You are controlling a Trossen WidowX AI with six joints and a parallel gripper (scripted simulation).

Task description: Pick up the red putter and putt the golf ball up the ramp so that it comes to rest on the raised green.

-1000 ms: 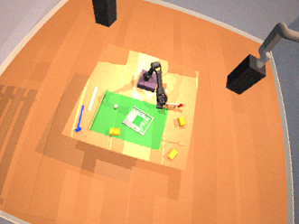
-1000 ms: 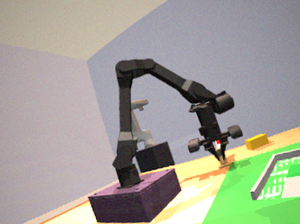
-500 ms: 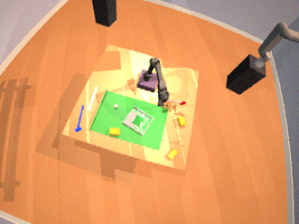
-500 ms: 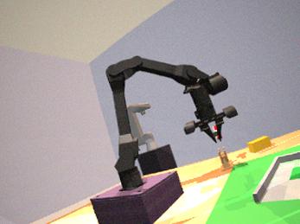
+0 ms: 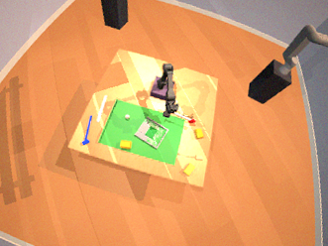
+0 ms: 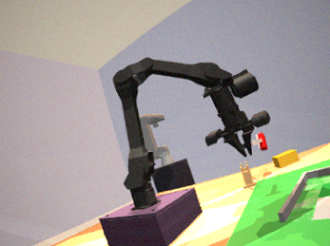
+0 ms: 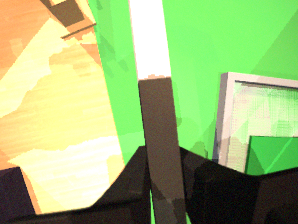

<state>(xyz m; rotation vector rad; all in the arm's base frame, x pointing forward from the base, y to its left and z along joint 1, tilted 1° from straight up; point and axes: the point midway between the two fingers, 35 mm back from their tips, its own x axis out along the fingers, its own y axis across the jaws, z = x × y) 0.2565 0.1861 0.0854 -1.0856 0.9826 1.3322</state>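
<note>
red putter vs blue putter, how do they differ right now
The red putter is gripped in the closed gripper and lifted off the table; the blue putter lies flat on the table, left of the green mat, untouched. Their heads differ in colour, red against blue. Both are slim clubs.

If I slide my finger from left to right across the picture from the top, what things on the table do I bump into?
Blue putter → white bar → golf ball → raised green → gripper shut on the red putter → yellow block.

Bright, hard slatted shadows, coarse pixelation.
</note>
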